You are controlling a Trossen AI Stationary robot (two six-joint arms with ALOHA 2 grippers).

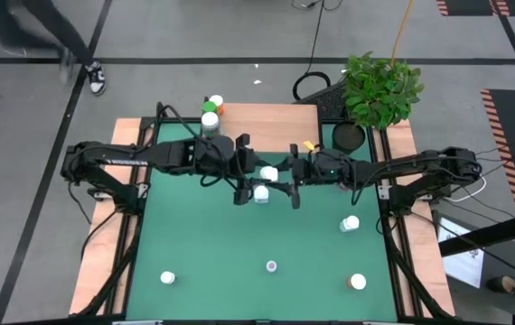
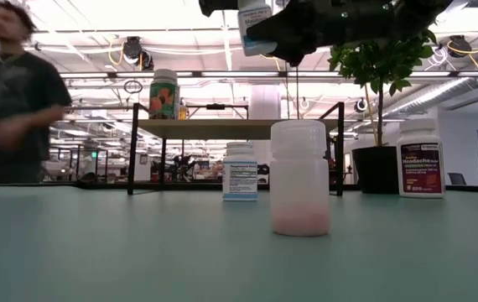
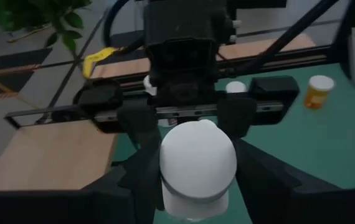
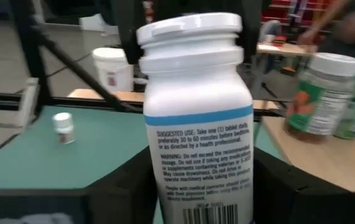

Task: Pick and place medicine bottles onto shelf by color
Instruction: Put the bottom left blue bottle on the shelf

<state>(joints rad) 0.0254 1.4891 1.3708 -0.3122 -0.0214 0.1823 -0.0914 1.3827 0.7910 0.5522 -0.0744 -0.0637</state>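
— Where did the white bottle sit relative to the two pincers?

— Between them, lifted above the middle of the green table, just in front of the shelf. The left pincer and the right pincer faced each other across it, both about equally near, so it looked like a handover.

— Which one had it?

— The right one gripped it; whether the left one did too, I couldn't tell. Both straddled it, but the left one's grip was neither clearly closed nor clearly released.

— Its axis?

— Roughly upright, cap on top, seen between the right pincer's fingers.

— And its look?

— White body, white ribbed cap, a blue band over small printed text. Orange and green bottles already stood on the shelf.
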